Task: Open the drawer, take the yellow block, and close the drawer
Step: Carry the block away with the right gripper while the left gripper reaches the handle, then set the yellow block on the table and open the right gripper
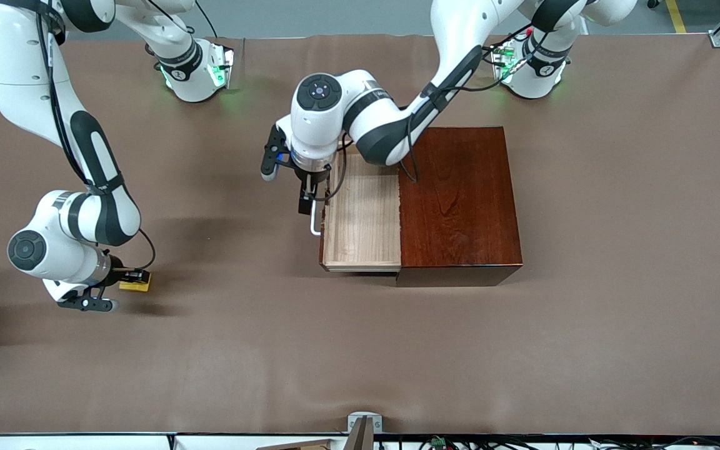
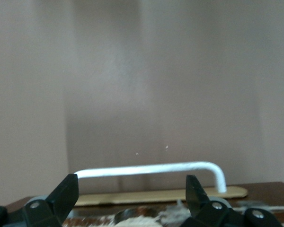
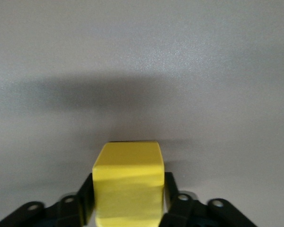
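Note:
The dark reddish-brown wooden box point(image 1: 460, 200) stands mid-table. Its drawer point(image 1: 363, 212) is pulled out toward the right arm's end, and the pale wood inside is bare. The white handle point(image 1: 315, 220) is on the drawer's front. My left gripper point(image 1: 306, 205) is open right at the handle; in the left wrist view the handle's bar point(image 2: 146, 169) runs between its spread fingertips point(image 2: 68, 188). My right gripper point(image 1: 132, 279) is opening around the yellow block point(image 1: 135, 283), low over the table near the right arm's end. The block point(image 3: 128, 179) fills the space between its fingers.
The brown table cover point(image 1: 360, 350) spreads around the box. Both arm bases point(image 1: 194, 69) stand along the table's edge farthest from the front camera. A small mount point(image 1: 363, 428) sits at the edge nearest it.

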`<state>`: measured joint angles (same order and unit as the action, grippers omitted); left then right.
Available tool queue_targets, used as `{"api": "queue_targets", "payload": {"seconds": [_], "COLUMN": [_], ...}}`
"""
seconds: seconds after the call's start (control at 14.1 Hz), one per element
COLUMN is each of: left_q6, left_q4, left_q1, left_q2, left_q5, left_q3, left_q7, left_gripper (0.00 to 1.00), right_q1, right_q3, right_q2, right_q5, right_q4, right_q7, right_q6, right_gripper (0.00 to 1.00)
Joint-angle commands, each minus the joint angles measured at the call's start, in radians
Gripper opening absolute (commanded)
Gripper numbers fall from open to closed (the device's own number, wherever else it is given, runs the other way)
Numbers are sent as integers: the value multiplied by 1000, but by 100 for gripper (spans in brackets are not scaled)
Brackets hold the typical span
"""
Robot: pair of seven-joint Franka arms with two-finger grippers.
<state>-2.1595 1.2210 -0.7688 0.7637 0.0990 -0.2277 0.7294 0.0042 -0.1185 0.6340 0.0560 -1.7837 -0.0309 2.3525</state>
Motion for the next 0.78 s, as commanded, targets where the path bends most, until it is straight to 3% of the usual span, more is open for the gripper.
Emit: {"api": "queue_targets", "payload": {"seconds": [0.0, 0.28, 0.71], "left_q6": [7, -35, -63], "left_q4": [-31, -34, -26], "left_q1": [13, 0, 8], "left_q2": [26, 40, 57], "left_q5": [5, 5, -1], "left_q3": [-1, -2, -2], "left_q7": [-1, -80, -134], "left_gripper": [100, 100, 100], "right_q1": [-18, -29, -16], "right_q3": [11, 13, 13], "right_q2": [0, -22, -172], "right_q5": [2, 2, 2], "right_q4": [1, 1, 3], "right_q7": [2, -7, -12], "right_q6": [2, -36, -192], "right_gripper": [100, 100, 100]}}
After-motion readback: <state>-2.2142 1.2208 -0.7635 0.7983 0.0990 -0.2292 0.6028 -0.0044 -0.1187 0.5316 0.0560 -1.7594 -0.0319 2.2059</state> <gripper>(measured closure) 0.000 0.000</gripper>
